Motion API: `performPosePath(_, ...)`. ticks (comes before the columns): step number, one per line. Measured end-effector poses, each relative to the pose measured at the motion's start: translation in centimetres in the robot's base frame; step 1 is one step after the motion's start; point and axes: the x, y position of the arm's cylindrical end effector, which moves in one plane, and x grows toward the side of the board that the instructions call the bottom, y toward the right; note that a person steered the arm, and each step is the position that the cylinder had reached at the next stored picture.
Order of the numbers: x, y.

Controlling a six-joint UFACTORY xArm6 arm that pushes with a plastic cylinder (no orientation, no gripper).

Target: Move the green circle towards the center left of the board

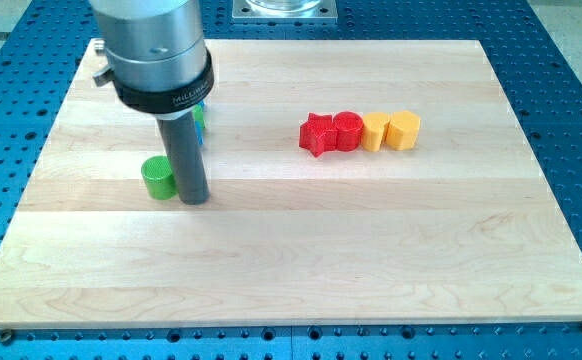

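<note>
The green circle (157, 177) is a short green cylinder on the wooden board (301, 260), at the view's left, about mid-height. My tip (194, 199) rests on the board just to the right of the green circle, touching or nearly touching its right side. The rod rises straight up into the silver and black arm head at the view's top left.
A red star (317, 134), a red circle (347, 130), a rounded yellow block (375, 131) and a yellow hexagon-like block (404, 129) stand in a row at the upper right of centre. Green and blue blocks (200, 124) peek out behind the rod, mostly hidden.
</note>
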Motion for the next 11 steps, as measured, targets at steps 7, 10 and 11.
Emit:
performPosePath(7, -9.0, -8.7)
performPosePath(10, 3.2, -9.1)
performPosePath(11, 4.1, -7.2)
